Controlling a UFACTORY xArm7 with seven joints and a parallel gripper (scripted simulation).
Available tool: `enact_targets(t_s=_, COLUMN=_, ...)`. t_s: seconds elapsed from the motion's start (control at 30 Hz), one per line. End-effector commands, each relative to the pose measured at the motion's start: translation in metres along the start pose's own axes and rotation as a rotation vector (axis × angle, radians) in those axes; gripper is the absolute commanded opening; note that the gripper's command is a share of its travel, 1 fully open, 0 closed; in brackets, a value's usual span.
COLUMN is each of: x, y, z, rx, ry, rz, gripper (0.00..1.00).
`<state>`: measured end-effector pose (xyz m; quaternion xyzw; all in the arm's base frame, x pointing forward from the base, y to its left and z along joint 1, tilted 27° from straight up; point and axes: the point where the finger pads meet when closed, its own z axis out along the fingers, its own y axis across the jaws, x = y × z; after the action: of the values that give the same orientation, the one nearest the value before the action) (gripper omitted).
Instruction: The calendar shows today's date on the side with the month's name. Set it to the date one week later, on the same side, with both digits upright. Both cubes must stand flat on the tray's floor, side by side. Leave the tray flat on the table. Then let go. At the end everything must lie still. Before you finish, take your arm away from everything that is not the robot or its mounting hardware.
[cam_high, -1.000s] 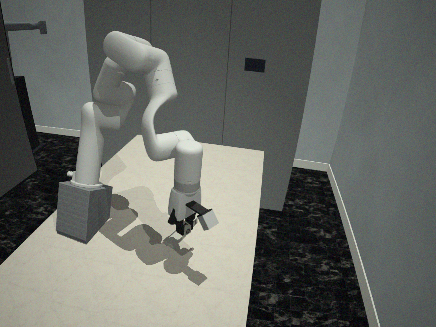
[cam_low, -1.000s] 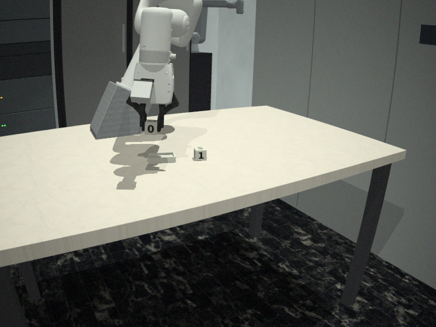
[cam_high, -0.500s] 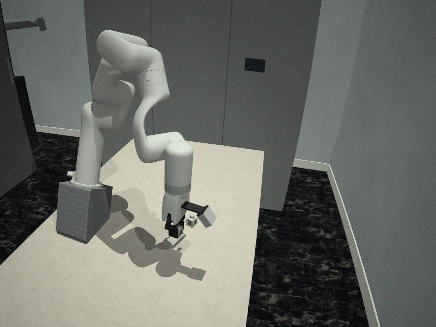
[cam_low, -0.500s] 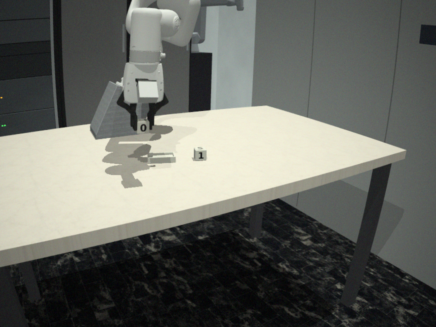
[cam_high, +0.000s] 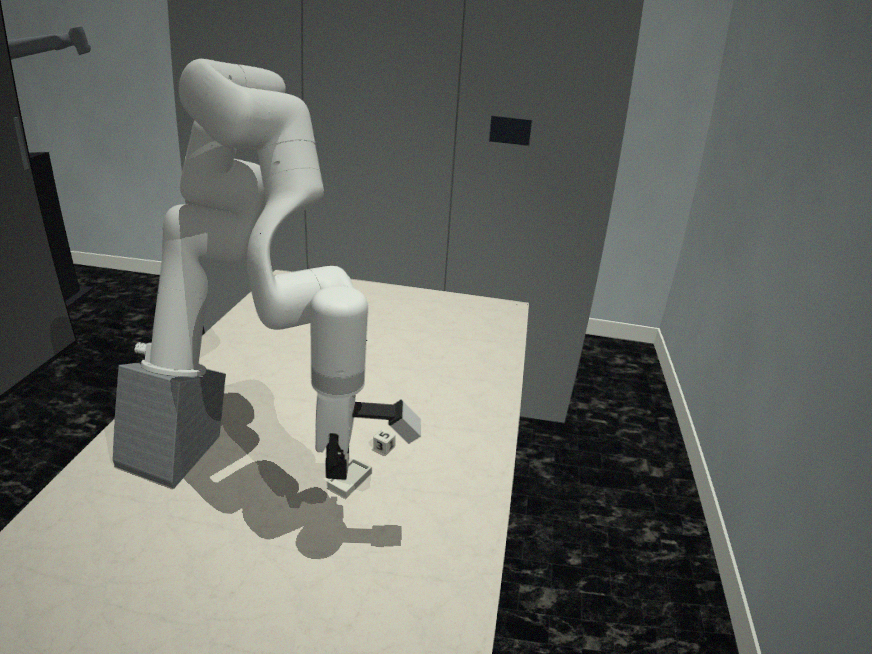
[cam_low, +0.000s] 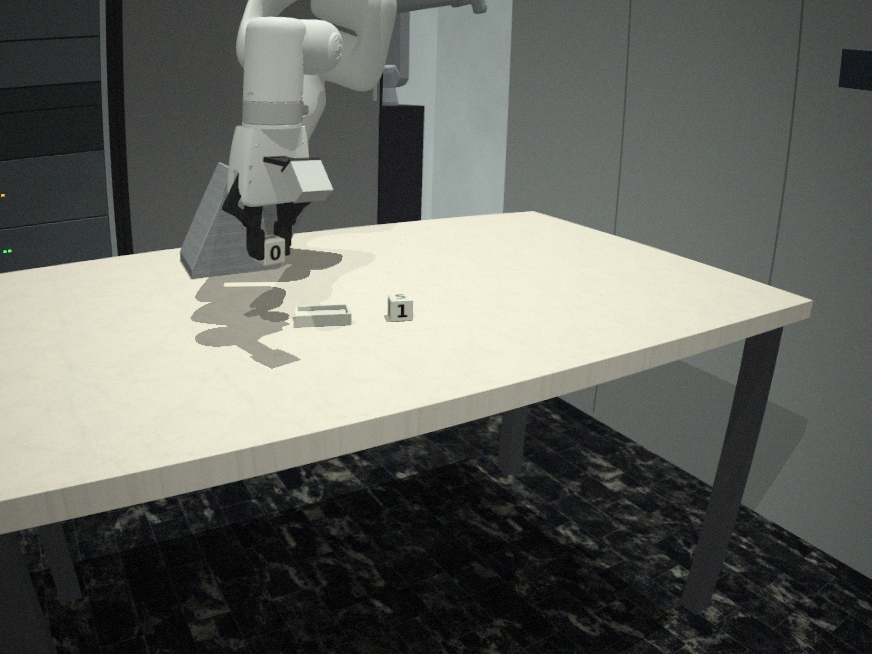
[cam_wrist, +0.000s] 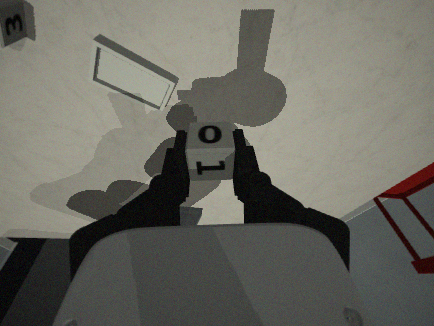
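Observation:
My gripper (cam_high: 336, 474) (cam_low: 273, 247) (cam_wrist: 210, 144) is shut on a white cube (cam_low: 274, 252) (cam_wrist: 210, 150), held above the table. Its 0 faces the exterior view, upright. In the wrist view, a 1 lies sideways on the adjoining face. The fingers hide this cube in the top view. The open tray (cam_high: 345, 493) (cam_low: 322, 320) (cam_wrist: 138, 57) lies flat on the table, with no cube in it; no month name is readable. The other cube (cam_high: 383, 442) (cam_low: 400, 309) (cam_wrist: 17, 26) stands on the table beside the tray, 5 on top, 1 toward the exterior camera and 3 on another side.
The arm's grey base block (cam_high: 162, 425) (cam_low: 214, 242) stands beyond the tray in the exterior view. The pale table (cam_high: 422, 584) (cam_low: 493, 344) carries the tray and the loose cube. A box on a dark bracket (cam_high: 405, 420) (cam_low: 309, 177) juts from the gripper's side.

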<state>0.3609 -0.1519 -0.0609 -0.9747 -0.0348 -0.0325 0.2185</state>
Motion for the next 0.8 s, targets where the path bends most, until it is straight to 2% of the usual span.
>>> enact_targets(t_s=0.0, x=-0.009, y=0.005, z=-0.001, rx=0.004, ry=0.021, rz=-0.171, gripper=0.29)
enact_targets(t_s=0.3, x=-0.023, y=0.008, z=0.000, rx=0.003, ry=0.028, rz=-0.408, gripper=0.29)
enact_targets(t_s=0.37, x=-0.023, y=0.008, z=0.000, rx=0.003, ry=0.028, rz=-0.408, gripper=0.29)
enact_targets(t_s=0.43, x=-0.028, y=0.009, z=0.000, rx=0.001, ry=0.032, rz=-0.507, gripper=0.29)
enact_targets(t_s=0.77, x=-0.041, y=0.011, z=0.000, rx=-0.004, ry=0.042, rz=-0.757, gripper=0.29)
